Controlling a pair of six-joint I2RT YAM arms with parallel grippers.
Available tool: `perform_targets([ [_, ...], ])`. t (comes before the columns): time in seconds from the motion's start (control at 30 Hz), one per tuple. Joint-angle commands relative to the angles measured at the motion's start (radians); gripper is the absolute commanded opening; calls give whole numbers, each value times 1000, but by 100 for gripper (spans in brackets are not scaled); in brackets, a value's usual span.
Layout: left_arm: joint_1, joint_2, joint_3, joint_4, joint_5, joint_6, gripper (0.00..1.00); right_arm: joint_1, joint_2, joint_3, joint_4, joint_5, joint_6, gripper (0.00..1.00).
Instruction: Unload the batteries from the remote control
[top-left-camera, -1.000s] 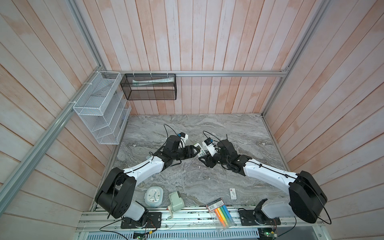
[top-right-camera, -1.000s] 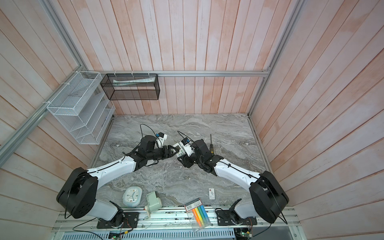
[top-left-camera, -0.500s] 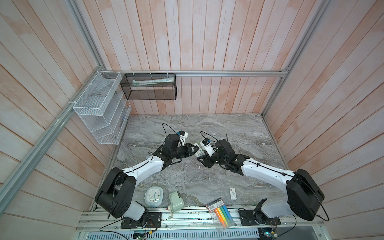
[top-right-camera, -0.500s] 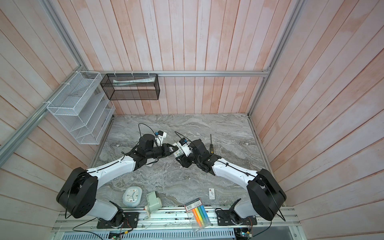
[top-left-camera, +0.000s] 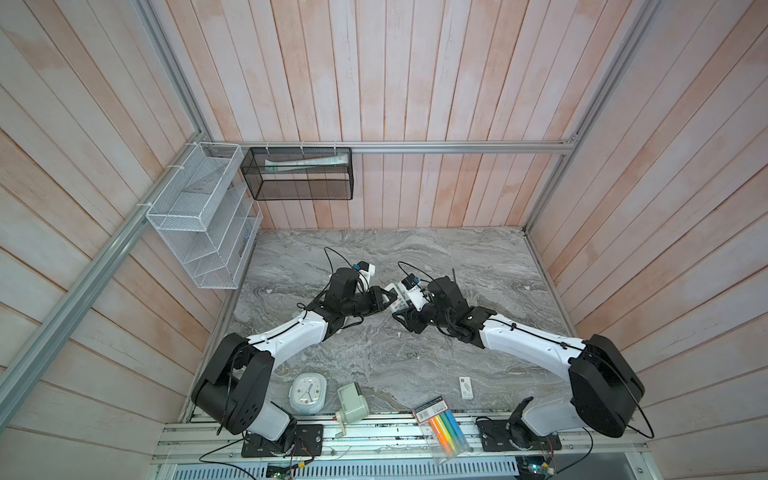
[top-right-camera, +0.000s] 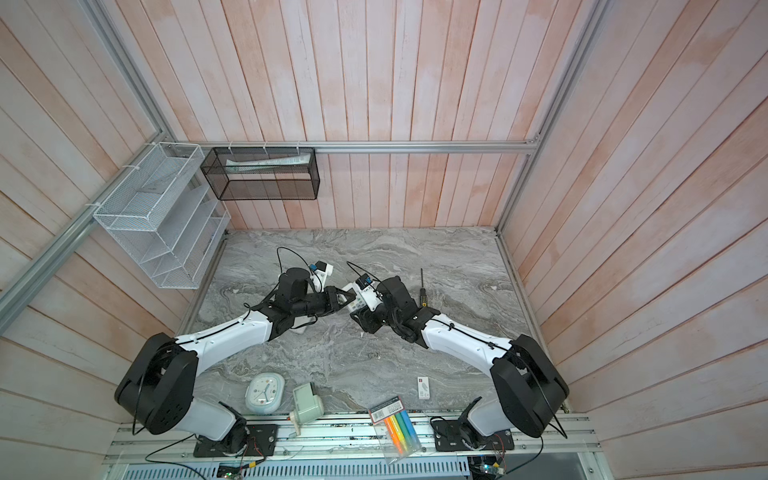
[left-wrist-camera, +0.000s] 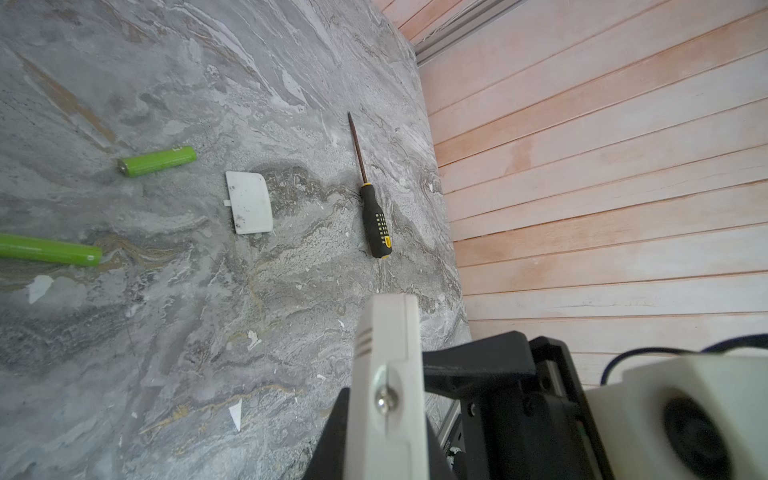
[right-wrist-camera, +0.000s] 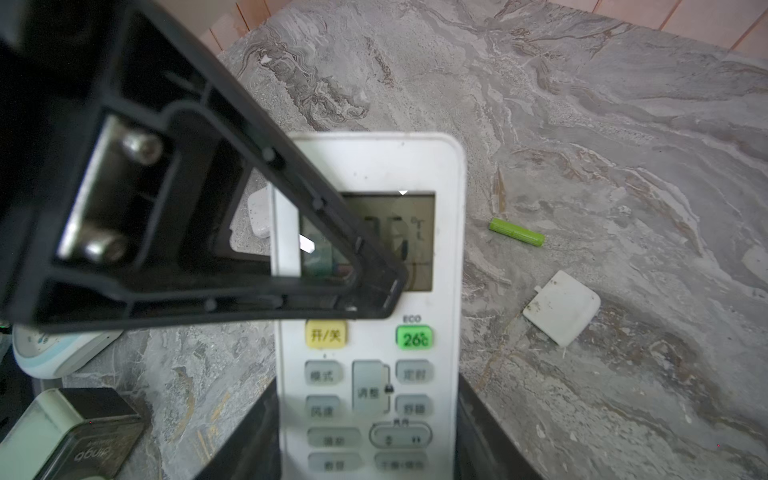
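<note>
Lime-green batts x2 (left-wrist-camera: 157, 161): loose on marble table (left-wrist-camera: 166, 353) nr white batt cover (left-wrist-camera: 249, 202); light, rigid, slick, apt to roll, so pinch mid-barrel; R gripper (right-wrist-camera: 368, 432) clamps AC remote (right-wrist-camera: 370, 166) by lower body, L gripper (top-right-camera: 343, 298) at display end, jaw gap can't tell.

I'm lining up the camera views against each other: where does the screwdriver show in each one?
In a top view: the screwdriver lies whole on the table, right of the right arm's wrist.
In a top view: only its shaft shows behind that wrist.
Left wrist: near the middle, between the white battery cover and the wall.
Right wrist: not in it.
Shared landmark: the remote control, in both top views and the right wrist view.
</note>
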Motion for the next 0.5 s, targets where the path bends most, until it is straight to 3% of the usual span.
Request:
perform_targets([
  [0.0, -2, -3, 20, 5, -22, -4, 12, 13, 1, 34, 25, 12, -33, 60],
  [0.13, 1, -18, 20, -12, -70, -19, 11, 15, -30, 5, 41, 62, -73, 69],
  [0.37, 7, -48, 23, -37, -177, -82, 11, 20, -121, -69, 94, 180, -147, 70],
  [0.47, 7, -56, 24, -39, -222, -120, 11, 53, -151, -117, 136, 229, -248, 70],
])
